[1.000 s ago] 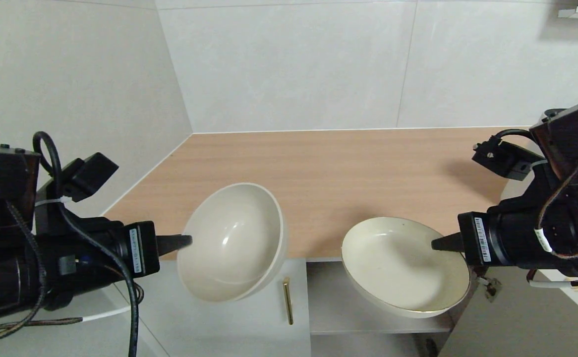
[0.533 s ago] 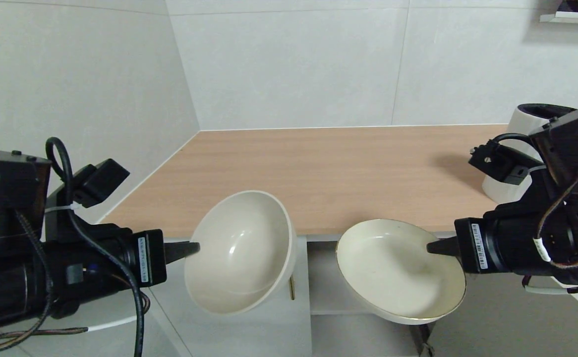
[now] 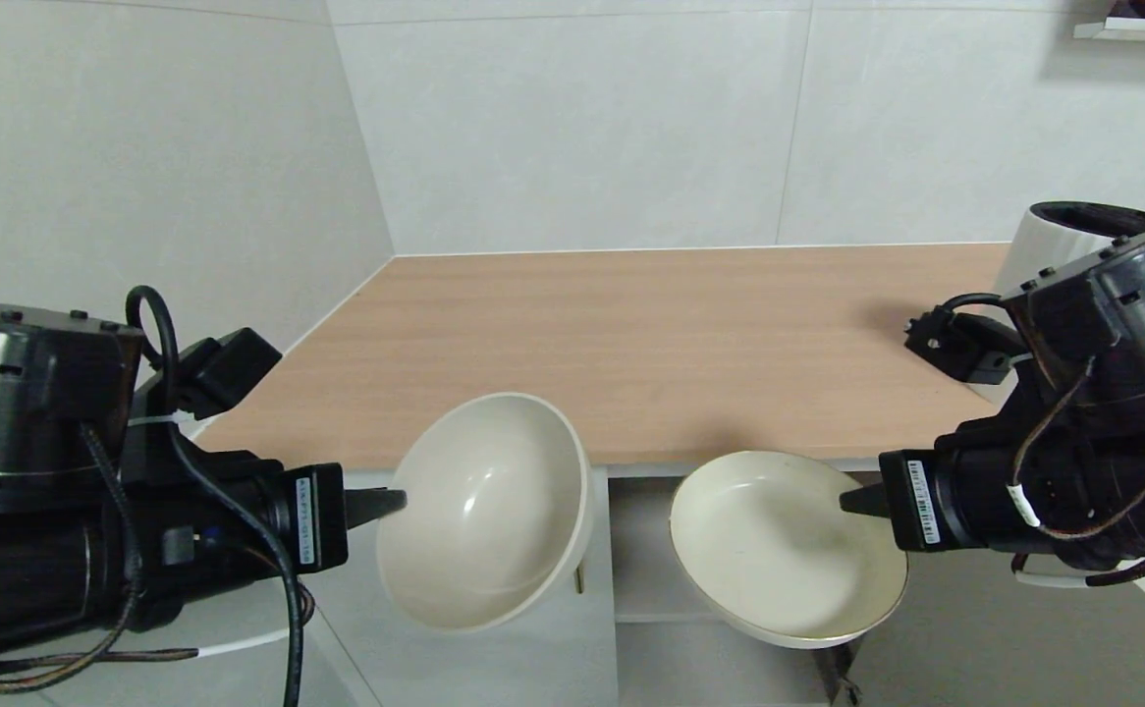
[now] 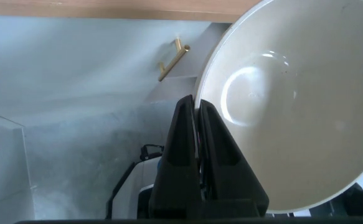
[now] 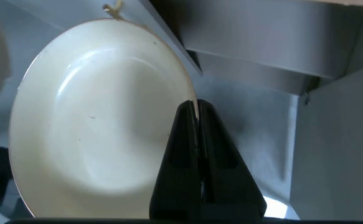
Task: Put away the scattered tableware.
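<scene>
Pale wooden countertop [image 3: 651, 334] across the back, running from the wall corner on the left to its right end. Below its front edge, a grey cabinet [image 3: 494, 658]: a closed door on the left, an open shelf recess [image 3: 641, 550] just right of it. At the countertop's right end, a white cylindrical container [image 3: 1049, 241], upright.

Held in the air before that front edge: a deep cream ceramic bowl [image 3: 484, 511], tipped with its hollow facing up and outward, in front of the closed door. Beside it and apart from it, a shallow cream plate with a thin gold rim [image 3: 779, 550], tilted likewise, in front of the recess.

Left gripper [image 3: 394, 501] pressed together on the bowl's rim at its left side, one finger inside, one outside. Right gripper [image 3: 849, 501] pinching the plate's rim at its right side the same way.

By judgement: plate and right arm nearer the opening, with the recess ahead of and a little below the plate. Probably calls for levelling the plate flat and sliding it in free edge first, under the countertop's front edge. Bowl facing the shut door, with the door's slim brass handle [image 3: 578, 581] just past the bowl's right rim.
</scene>
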Tool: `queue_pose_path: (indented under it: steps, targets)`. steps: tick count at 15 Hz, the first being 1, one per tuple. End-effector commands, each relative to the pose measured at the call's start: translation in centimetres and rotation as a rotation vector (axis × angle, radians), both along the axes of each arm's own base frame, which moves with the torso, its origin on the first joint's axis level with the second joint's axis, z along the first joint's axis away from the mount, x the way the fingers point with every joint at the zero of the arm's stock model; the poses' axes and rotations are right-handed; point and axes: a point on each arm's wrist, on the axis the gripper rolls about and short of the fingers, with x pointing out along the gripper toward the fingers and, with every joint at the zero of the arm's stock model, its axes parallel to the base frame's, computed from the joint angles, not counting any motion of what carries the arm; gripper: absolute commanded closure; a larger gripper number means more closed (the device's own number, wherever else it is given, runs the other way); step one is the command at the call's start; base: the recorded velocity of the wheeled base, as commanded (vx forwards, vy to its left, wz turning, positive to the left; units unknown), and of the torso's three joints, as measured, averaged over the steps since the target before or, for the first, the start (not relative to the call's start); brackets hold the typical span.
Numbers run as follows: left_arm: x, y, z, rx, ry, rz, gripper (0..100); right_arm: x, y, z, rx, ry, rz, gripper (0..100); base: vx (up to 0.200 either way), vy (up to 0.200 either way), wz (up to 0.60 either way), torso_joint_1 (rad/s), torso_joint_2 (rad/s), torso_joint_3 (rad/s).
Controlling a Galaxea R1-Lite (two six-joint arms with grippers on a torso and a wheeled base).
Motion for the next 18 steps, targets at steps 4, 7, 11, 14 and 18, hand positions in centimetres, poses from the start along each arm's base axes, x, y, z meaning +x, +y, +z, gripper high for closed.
queue_pose_path:
  steps: [4, 7, 11, 14, 18]
  targets:
    - [0.4, -0.4, -0.9, 0.016, 0.037, -0.009, 100, 0.8, 0.3, -0.8, -0.015, 0.018, -0.013, 100, 0.000, 0.000, 0.00, -0.135, 0.34, 0.201]
    - [0.5, -0.6, -1.0, 0.018, 0.041, -0.014, 100, 1.0, 0.3, -1.0, -0.019, 0.025, -0.014, 100, 0.000, 0.000, 0.00, -0.176, 0.47, 0.276]
    - [0.4, -0.8, -1.2, 0.023, 0.049, -0.022, 100, 1.4, 0.6, -1.5, -0.033, 0.029, -0.025, 100, 0.000, 0.000, 0.00, -0.163, 0.46, 0.300]
    - [0.4, -0.8, -1.2, 0.023, 0.049, -0.025, 100, 1.5, 0.7, -1.5, -0.033, 0.029, -0.024, 100, 0.000, 0.000, 0.00, -0.134, 0.45, 0.308]
    - [0.4, -0.8, -1.2, 0.023, 0.049, -0.024, 100, 1.6, 0.8, -1.8, -0.041, 0.037, -0.025, 100, 0.000, 0.000, 0.00, -0.083, 0.37, 0.265]
